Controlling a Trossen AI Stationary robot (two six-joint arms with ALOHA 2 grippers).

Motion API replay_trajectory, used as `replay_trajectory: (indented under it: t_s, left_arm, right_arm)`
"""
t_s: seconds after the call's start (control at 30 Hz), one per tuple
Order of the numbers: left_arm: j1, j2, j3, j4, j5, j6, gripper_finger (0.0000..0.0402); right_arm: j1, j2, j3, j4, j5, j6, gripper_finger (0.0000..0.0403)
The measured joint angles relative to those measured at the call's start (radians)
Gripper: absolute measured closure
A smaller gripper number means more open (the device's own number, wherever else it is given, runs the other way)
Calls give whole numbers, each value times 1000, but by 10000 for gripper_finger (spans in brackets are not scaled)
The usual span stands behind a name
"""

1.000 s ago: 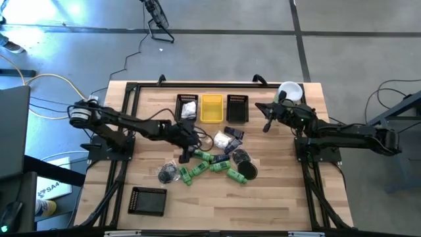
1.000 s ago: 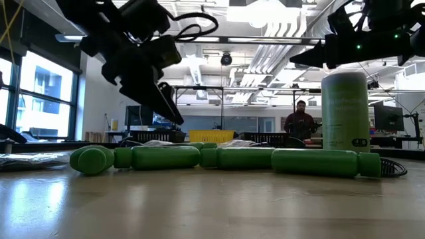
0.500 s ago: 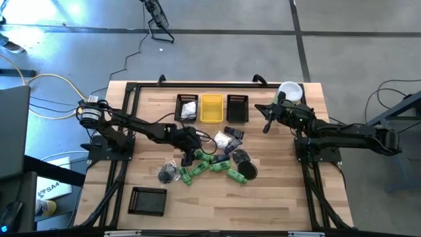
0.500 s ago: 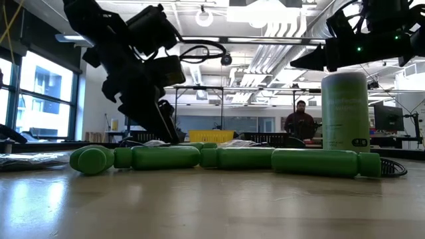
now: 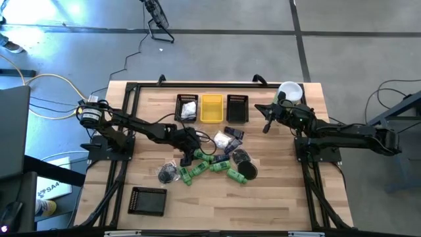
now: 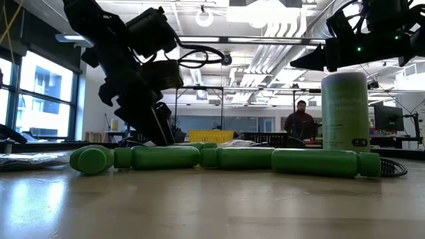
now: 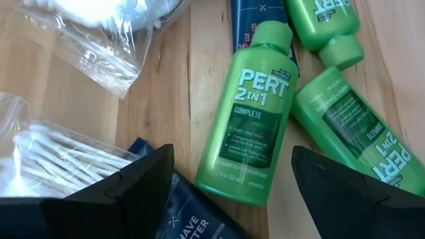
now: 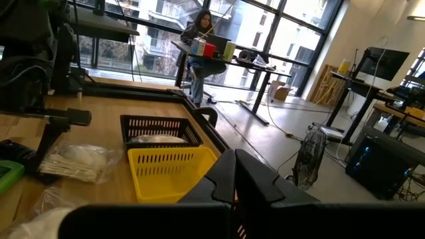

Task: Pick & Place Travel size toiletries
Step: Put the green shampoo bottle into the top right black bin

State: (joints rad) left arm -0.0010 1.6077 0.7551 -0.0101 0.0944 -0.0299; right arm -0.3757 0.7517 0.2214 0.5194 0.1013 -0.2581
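Wooden tabletop (image 5: 276, 191) carried the scattered toiletries; the left gripper (image 7: 232, 182), fingers spread and empty, straddled a bright green plastic bottle (image 7: 251, 119). Right gripper (image 8: 234, 189) waited closed near the bins.

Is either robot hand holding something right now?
No. The left gripper is open above a bright green plastic bottle; the right gripper is shut, empty.

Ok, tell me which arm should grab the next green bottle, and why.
Left. The left gripper hangs open right over the pile, a green bottle lying between its fingers in the wrist view. The right gripper is shut and waits off by the pale-green cylinder, away from the bottles.
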Motion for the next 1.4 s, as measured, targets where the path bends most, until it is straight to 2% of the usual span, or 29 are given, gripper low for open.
replay_trajectory:
  t_s: [0.37, 0.57, 1.0, 1.4]
  left_arm:
    - [-1, 84, 2, 69, 10, 2, 103]
    - [-1, 89, 2, 77, 19, 1, 106]
    - [2, 91, 0, 72, 18, 1, 195]
    - [2, 91, 0, 71, 21, 6, 203]
  right_arm:
    - [0, 0, 0, -7, 1, 0, 401]
    - [0, 0, 0, -17, 1, 0, 401]
    - [0, 0, 0, -17, 4, 0, 401]
    - [0, 0, 0, -17, 4, 0, 401]
